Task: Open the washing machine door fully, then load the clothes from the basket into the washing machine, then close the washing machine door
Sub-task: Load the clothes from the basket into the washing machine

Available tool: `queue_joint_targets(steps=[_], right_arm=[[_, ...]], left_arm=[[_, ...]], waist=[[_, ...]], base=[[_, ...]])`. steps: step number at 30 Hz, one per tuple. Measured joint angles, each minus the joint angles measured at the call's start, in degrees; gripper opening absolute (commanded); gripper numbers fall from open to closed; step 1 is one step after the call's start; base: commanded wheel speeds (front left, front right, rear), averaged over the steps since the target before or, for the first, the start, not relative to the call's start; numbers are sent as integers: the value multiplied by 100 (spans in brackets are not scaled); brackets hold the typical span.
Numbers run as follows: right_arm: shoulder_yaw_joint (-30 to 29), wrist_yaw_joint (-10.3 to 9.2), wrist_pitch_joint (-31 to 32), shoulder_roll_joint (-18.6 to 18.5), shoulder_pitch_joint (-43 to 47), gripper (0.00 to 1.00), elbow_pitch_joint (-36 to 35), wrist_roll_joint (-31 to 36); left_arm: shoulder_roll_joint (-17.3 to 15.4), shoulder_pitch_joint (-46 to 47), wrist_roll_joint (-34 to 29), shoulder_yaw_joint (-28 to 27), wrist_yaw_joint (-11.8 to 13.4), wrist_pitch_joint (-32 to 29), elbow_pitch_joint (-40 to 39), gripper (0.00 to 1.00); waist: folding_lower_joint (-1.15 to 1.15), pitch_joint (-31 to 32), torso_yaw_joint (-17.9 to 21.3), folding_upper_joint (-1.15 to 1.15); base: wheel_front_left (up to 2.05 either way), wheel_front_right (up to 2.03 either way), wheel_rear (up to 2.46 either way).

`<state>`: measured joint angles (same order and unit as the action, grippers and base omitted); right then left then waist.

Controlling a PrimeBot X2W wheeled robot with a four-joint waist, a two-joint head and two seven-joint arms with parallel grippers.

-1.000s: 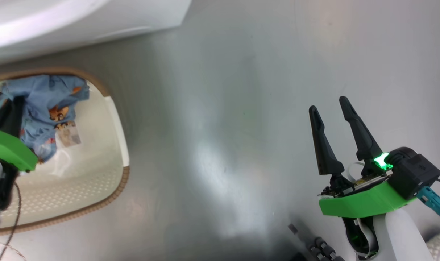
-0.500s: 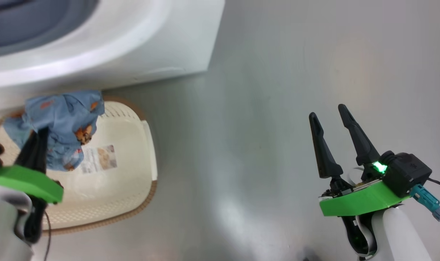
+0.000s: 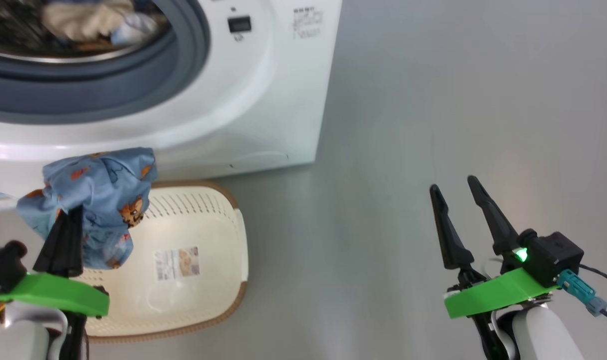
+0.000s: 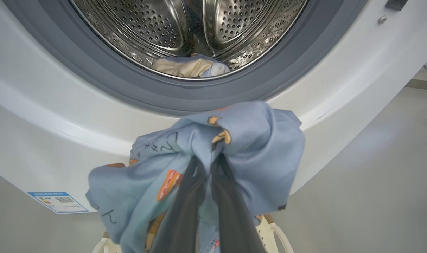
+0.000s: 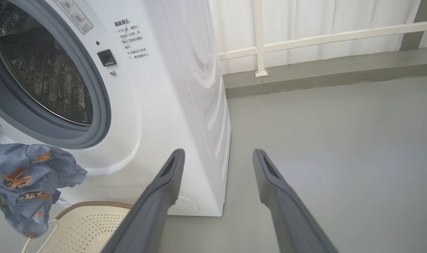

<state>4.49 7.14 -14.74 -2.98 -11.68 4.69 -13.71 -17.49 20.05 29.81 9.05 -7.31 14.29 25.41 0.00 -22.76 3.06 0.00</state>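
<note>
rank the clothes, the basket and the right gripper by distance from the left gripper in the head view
1. clothes, pinched in the jaws of the left gripper
2. basket, just beneath, to its right
3. right gripper, far across on the right side

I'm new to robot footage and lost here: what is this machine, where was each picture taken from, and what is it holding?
It is a two-armed robot doing laundry. One picture looks down from its head; the other two come from cameras on its wrists, looking along each arm's two dark fingers. The left gripper is shut on the clothes, a blue bear-print garment, held above the basket, in front of the washing machine. The right gripper is open and empty. The basket stands on the grey floor; other laundry lies in the drum.
</note>
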Motion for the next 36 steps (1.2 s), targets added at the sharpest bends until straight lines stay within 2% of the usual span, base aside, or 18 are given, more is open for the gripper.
queue_joint_targets(steps=[18, 31, 36], right_arm=[[-346, 0, 0, 1, 689, 100, 350, -46], [-430, 0, 0, 14, 1012, 100, 374, -57], [-441, 0, 0, 19, 1059, 100, 370, -59]], left_arm=[[717, -1439, -1159, -1068, 0, 1, -1410, 0], [1094, -2143, -1616, -1439, 0, 1, -1782, 0], [1214, -2244, -1613, -1522, 0, 1, -1825, 0]], waist=[[0, 1447, -315, 0], [0, 2068, -381, 0], [0, 2174, -329, 0]], base=[[0, 0, 0], [0, 0, 0], [0, 0, 0]])
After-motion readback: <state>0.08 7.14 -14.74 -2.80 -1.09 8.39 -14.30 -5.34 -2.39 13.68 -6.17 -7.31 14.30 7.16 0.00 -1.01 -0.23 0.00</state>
